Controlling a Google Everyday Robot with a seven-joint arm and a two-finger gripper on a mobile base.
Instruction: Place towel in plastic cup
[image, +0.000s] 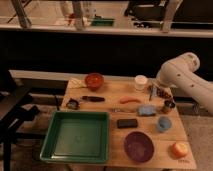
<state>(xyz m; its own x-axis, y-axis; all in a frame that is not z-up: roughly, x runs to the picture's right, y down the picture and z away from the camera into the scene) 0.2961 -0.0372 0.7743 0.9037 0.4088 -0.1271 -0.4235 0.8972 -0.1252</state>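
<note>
The gripper (159, 93) hangs over the wooden table's (114, 90) right edge, near a small shiny metal cup (168, 106); how far open it is cannot be told. The soft, folded blue towel (146, 110) lies flat just beside the metal cup. The whitish cylindrical plastic cup (141, 82) stands upright at the table's back edge.

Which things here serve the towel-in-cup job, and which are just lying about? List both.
Job: plastic cup; blue cloth, probably the towel; gripper, right of the cup.
Lying about: orange bowl, green tray, purple bowl, light-blue cup, metal cup.
</note>
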